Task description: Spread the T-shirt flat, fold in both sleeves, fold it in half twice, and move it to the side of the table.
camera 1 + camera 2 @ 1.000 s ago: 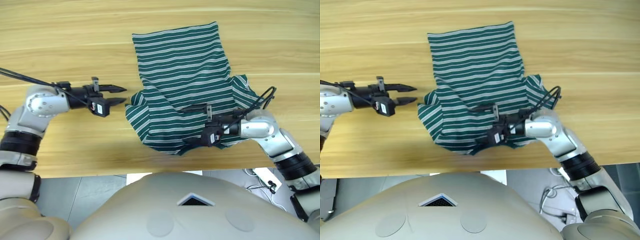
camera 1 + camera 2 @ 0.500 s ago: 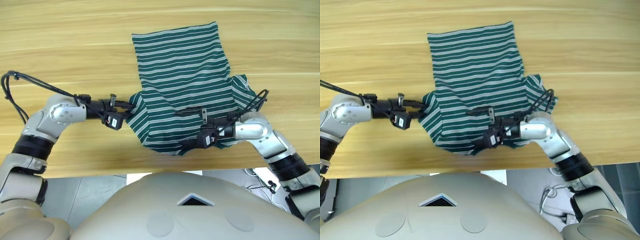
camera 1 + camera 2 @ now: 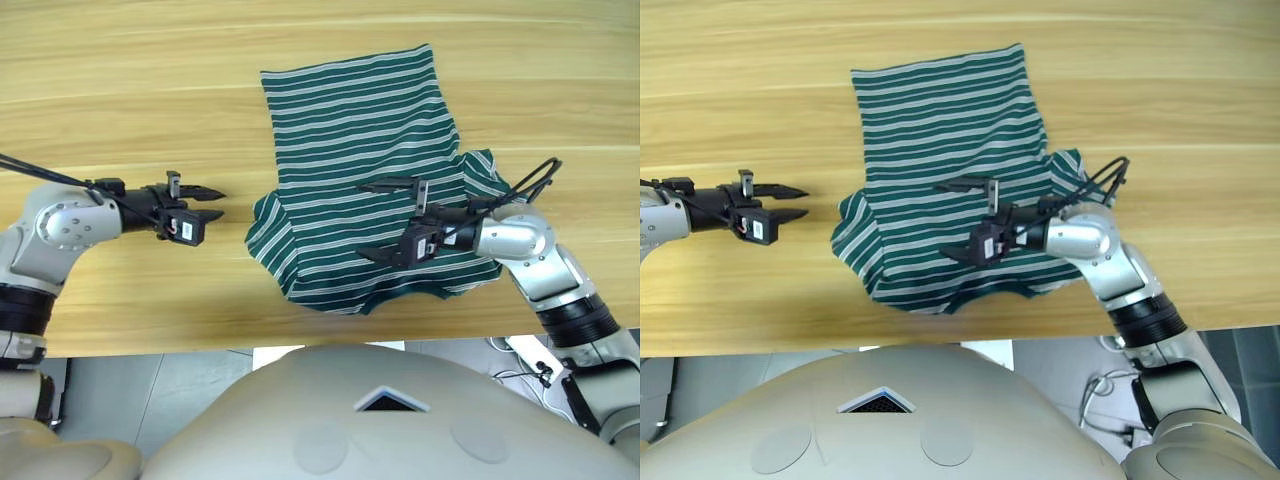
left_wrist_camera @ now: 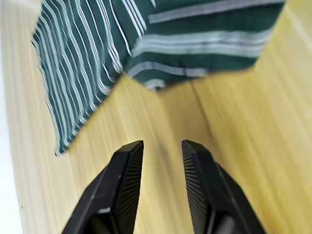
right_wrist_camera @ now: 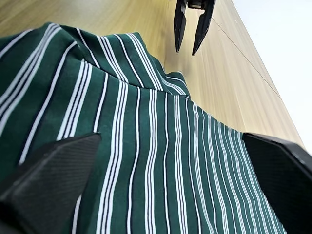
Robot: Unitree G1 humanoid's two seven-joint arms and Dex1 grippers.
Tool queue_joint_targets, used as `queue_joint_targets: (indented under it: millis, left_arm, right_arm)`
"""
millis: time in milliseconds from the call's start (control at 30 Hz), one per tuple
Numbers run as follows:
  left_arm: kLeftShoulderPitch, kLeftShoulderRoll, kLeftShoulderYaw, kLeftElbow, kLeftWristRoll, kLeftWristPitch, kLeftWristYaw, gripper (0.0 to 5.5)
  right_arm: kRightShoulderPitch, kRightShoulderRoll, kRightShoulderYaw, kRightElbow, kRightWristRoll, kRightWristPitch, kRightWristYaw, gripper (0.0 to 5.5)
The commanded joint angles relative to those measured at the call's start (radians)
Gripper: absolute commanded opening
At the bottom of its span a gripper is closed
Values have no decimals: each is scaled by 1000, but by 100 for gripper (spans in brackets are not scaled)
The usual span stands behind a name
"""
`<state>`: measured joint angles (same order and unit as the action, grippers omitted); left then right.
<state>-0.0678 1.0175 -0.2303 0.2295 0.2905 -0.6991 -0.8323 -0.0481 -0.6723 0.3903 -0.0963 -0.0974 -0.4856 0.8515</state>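
T-shirt (image 3: 350, 110): light, limp, likely bunches if dragged
Hold: bunched left edge
Left gripper (image 3: 215, 201): slightly parted, empty
Right gripper (image 3: 368, 220): spread wide, empty

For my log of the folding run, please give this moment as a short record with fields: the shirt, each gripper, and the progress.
T-shirt: green with light stripes, lying on the wooden table; far part flat, sleeves rumpled
Left gripper: open, empty, over bare table to the left of the T-shirt, apart from it
Right gripper: wide open, empty, over the near part of the T-shirt
Progress: T-shirt not yet spread flat
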Motion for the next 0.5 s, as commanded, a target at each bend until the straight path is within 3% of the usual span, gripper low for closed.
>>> queue_joint_targets:
  millis: [33, 267, 500]
  left_arm:
    - [-4, -19, -7, -18, -59, -44, -10, 146]
    - [6, -58, -41, -90, -258, -84, -89, 146]
    - [-24, -121, -137, 91, -67, -97, -93, 146]
  right_arm:
    - [-19, 3, -20, -1, 9, 6, -2, 535]
    - [-21, 9, -22, 14, -5, 5, -8, 535]
    - [-19, 19, -21, 33, -22, 0, -15, 535]
